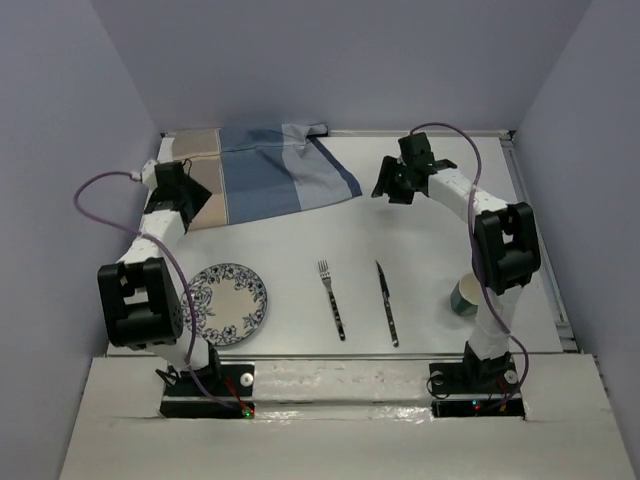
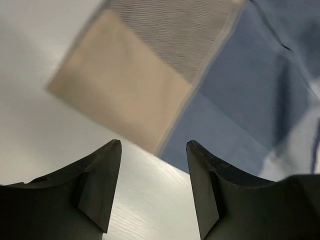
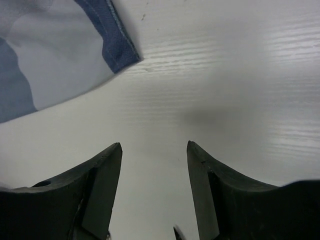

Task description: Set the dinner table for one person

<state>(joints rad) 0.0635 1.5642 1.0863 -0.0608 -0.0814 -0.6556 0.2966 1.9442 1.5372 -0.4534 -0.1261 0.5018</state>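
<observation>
Jaws parted and empty on both arms, hovering at either side of the striped mat (image 1: pixel 265 175), probably ready to take and spread it. Mat rumpled at the far end of the white worktop (image 1: pixel 430 240). Plate (image 1: pixel 228 300), fork (image 1: pixel 332 298), knife (image 1: pixel 386 302) and cup (image 1: pixel 466 296) along the near edge, likely kept for later.

You see the large white matt tabletop (image 3: pixel 240 65) carrying a faint ribbed grain, the blue-and-beige striped cloth mat (image 2: pixel 150 75) finely woven, and the round blue-flowered ceramic plate (image 1: pixel 228 302) looking smooth.
</observation>
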